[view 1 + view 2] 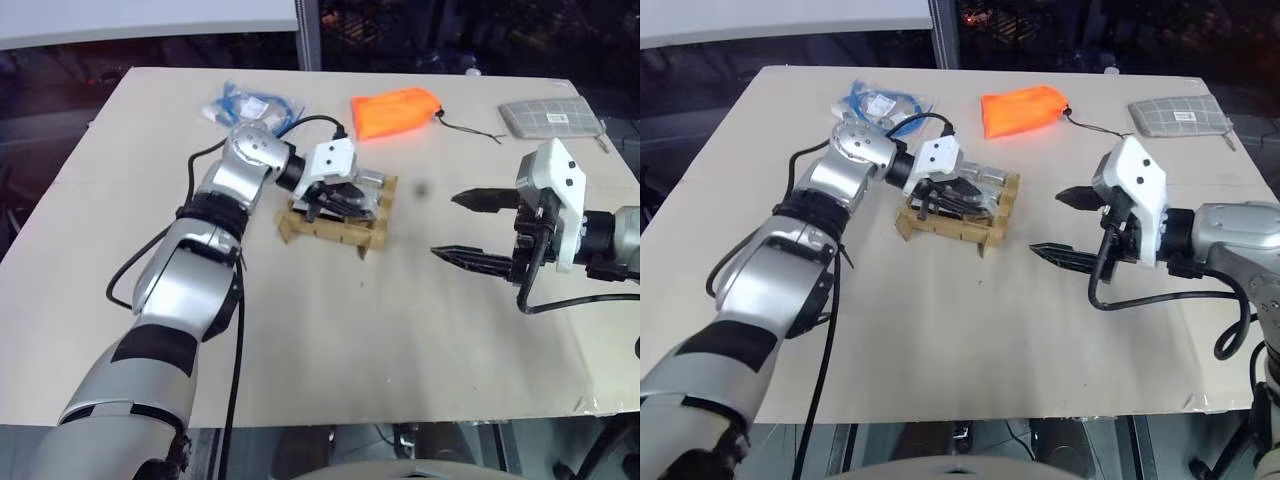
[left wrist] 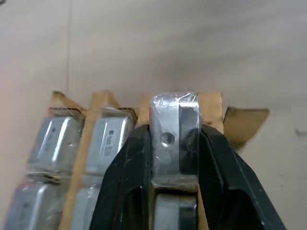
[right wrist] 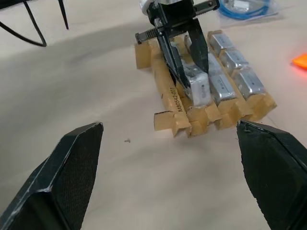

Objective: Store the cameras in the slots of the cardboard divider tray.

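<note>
A pale beige tabletop (image 1: 330, 340) fills the scene, seen from the robot's head looking down and forward.

Nearest, on the robot's right, the right gripper (image 1: 470, 228) hangs above bare table with its two black fingers spread wide and nothing between them. It points across toward the middle of the table and stands well apart from the tray.

Further in, near the table's centre, sits the cardboard divider tray (image 1: 330, 228), a tan grid of interlocking strips. Several wrapped silver-grey cameras (image 3: 230, 76) already stand in its slots, filling the rows on one side.

The left gripper (image 1: 335, 195) reaches down over the tray from the robot's left. Its black fingers (image 2: 129, 177) are clamped on either side of one camera (image 2: 173, 136), a silver-grey block in clear wrap. The left wrist view shows this held camera at the tray's end row, above a slot next to the filled ones; whether it touches the cardboard cannot be told.

At the far edge of the table lie three more items: a clear bag with a blue cable (image 1: 250, 105) on the left, an orange pouch (image 1: 395, 112) in the middle, and a grey checked flat pouch (image 1: 550, 118) on the right.
</note>
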{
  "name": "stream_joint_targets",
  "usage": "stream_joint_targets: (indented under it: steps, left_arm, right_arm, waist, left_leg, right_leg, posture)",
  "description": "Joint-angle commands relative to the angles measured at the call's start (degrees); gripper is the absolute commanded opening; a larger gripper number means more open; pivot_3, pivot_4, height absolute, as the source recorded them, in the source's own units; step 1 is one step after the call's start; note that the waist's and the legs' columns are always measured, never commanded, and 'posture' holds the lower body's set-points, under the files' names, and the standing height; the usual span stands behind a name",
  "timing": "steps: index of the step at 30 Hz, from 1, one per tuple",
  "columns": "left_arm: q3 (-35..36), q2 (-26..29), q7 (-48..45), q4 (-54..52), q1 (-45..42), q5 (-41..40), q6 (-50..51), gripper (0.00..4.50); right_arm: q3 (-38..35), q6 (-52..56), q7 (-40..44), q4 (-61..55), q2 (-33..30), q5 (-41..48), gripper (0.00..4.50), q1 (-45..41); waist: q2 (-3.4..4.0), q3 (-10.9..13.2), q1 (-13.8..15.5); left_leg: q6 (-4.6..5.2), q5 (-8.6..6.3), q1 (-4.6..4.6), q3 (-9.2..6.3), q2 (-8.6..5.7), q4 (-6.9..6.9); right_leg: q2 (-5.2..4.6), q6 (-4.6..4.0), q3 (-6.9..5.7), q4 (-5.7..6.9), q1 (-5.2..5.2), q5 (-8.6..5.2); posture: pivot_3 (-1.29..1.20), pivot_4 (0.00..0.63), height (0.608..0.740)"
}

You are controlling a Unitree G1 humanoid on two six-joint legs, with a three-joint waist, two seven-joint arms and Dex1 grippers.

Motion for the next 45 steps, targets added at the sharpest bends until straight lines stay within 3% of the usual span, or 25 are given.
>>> stream_joint_targets:
  steps: [1,9,16,17,18,23,27,33,38,45]
  left_arm:
    - [-1.98,-0.51,0.79,4.76,-3.17,6.17,-4.82,1.02]
    - [-1.88,-1.84,-3.03,8.15,-7.86,10.95,-3.87,1.02]
    - [-1.67,-2.56,-2.67,8.63,-6.80,13.61,-3.15,1.02]
    - [-1.47,-2.62,-2.98,8.55,-6.71,13.55,-3.12,1.82]
    - [-1.19,-2.67,-3.53,8.51,-6.62,13.41,-2.94,1.97]
    - [1.23,-2.32,-0.69,8.68,-6.04,12.70,-1.48,4.41]
    - [5.06,-1.18,1.91,7.76,-5.32,10.34,-1.26,4.41]
    - [17.39,1.89,1.36,2.15,-3.97,-1.05,6.88,4.41]
    - [19.39,5.59,-3.95,-16.29,6.41,-6.82,18.08,4.41]
    - [23.14,5.99,1.74,-37.87,18.82,-15.17,33.41,4.41]
  right_arm:
    - [-2.96,0.15,-2.30,-2.22,-1.33,2.04,4.43,0.01]
    - [-2.77,-1.35,-4.71,-2.32,-2.76,3.13,4.43,1.32]
    - [-1.73,-2.94,-5.79,-1.73,-2.49,2.67,4.43,0.88]
    - [-1.58,-3.16,-5.83,-1.59,-2.55,2.58,4.50,0.81]
    - [-1.45,-3.37,-5.81,-1.47,-2.62,2.51,4.50,0.75]
    - [-0.92,-4.23,-5.89,-1.05,-2.86,2.26,4.50,0.69]
    - [-0.56,-4.67,-6.10,-1.08,-2.91,2.07,4.50,1.05]
    - [-0.59,-6.10,-6.51,-1.35,-2.58,1.19,4.50,3.49]
    - [0.67,-7.60,-6.09,-0.47,-1.86,0.46,4.50,3.74]
    - [2.32,-9.67,-5.36,0.44,-1.06,-0.11,4.50,3.57]
  waist:
    - [0.00,0.00,-0.03]
    - [-0.01,-0.01,-0.09]
    - [0.00,-0.01,-0.32]
    - [0.00,-0.01,-0.31]
    - [0.00,-0.01,-0.31]
    - [-0.01,0.00,-0.07]
    - [-0.01,0.00,-0.05]
    - [-0.01,0.00,-0.14]
    - [0.02,-0.02,-0.38]
    - [0.02,-0.01,-0.03]
  left_leg:
    - [0.00,0.00,0.01,0.00,0.00,0.01]
    - [0.06,-0.03,0.02,-0.06,0.02,0.11]
    - [0.06,-0.03,0.06,-0.05,0.04,0.11]
    - [0.06,-0.04,0.06,-0.05,0.04,0.11]
    - [0.07,-0.04,0.07,-0.05,0.04,0.12]
    - [0.03,-0.02,-0.01,-0.05,0.04,0.14]
    - [0.04,-0.02,-0.05,-0.06,0.02,0.14]
    - [0.02,-0.01,-0.03,-0.18,0.05,0.15]
    - [0.00,0.00,0.03,-0.31,0.04,0.16]
    - [-0.01,0.01,-0.04,-0.50,0.07,0.47]
  right_leg:
    - [0.00,0.00,0.00,0.02,0.00,0.00]
    - [0.00,0.00,0.00,0.15,0.02,0.00]
    - [0.01,0.00,0.03,0.19,0.00,0.00]
    - [0.02,0.00,0.03,0.21,0.01,0.00]
    - [0.02,0.00,0.03,0.22,0.01,0.00]
    - [0.01,0.00,0.02,0.16,-0.01,0.00]
    - [-0.02,0.01,0.00,0.13,-0.01,0.00]
    - [-0.01,0.00,-0.02,0.18,-0.01,0.00]
    - [-0.02,0.01,0.05,0.19,0.01,0.00]
    - [0.00,0.01,-0.05,0.28,0.15,0.01]
  posture:
    - [0.00,0.150,0.740]
    - [0.00,0.150,0.740]
    - [0.00,0.150,0.740]
    - [0.00,0.150,0.740]
    - [0.00,0.150,0.740]
    - [0.00,0.150,0.740]
    - [0.00,0.150,0.740]
    - [0.00,0.150,0.740]
    - [0.00,0.150,0.740]
    - [0.00,0.150,0.740]
